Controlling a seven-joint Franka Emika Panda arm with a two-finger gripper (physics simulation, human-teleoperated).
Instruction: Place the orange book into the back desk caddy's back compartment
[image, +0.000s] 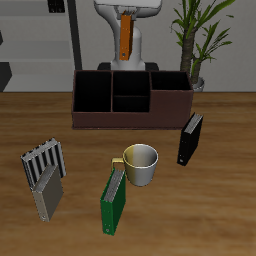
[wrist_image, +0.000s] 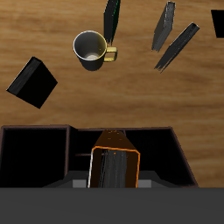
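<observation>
The orange book (image: 126, 38) hangs upright with my gripper (image: 126, 20) shut on its upper end, just above the back rim of the back desk caddy (image: 100, 117). The caddy is a long maroon box with black-lined cells, standing at the table's back. In the wrist view the orange book (wrist_image: 114, 162) fills the space between my gripper's (wrist_image: 114, 182) fingers. Its lower edge points down into the caddy (wrist_image: 35, 153), over a cell along the back side. The fingers themselves are mostly hidden behind the book.
A black book (image: 190, 138) stands beside the caddy's front corner. A cream mug (image: 141, 163) sits mid-table, with a green book (image: 113, 200) near the front edge. A black-and-white striped book (image: 43, 160) and a grey book (image: 48, 195) lie farther along the front. A potted plant (image: 200, 35) stands behind.
</observation>
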